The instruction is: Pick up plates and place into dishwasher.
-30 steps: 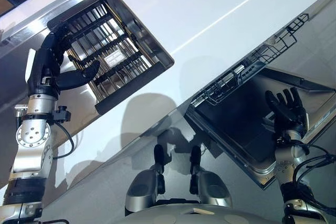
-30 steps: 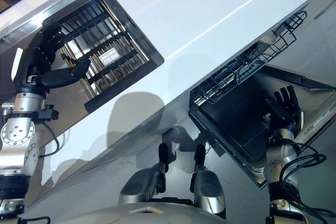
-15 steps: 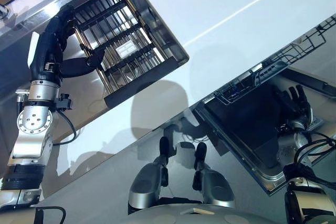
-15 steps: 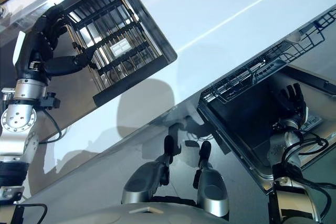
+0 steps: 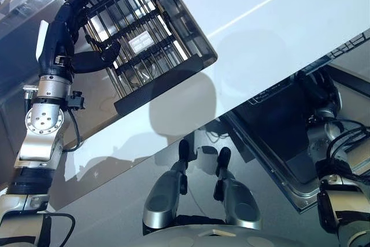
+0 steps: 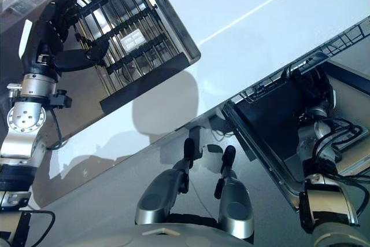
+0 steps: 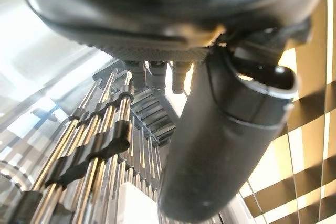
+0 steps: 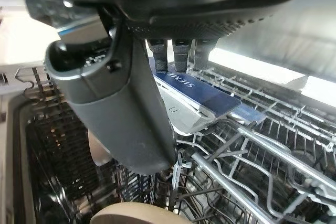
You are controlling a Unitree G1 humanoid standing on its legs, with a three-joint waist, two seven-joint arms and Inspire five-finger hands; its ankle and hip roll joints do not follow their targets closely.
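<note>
The left hand (image 5: pixel 65 39) is reaching onto the metal-rod rack (image 5: pixel 144 33) sunk in the white bench (image 5: pixel 260 39), and whether it is gripping anything I cannot tell; a white label (image 5: pixel 140 43) on the rack is showing print too small to read. The right hand (image 8: pixel 126 114) is pushing in the dishwasher's upper rack, a wire basket (image 8: pixel 252 145) carrying a blue printed strip (image 8: pixel 194 90). A tan curved rim (image 8: pixel 137 214) (perhaps a plate, cut off at the edge) is sitting below it.
</note>
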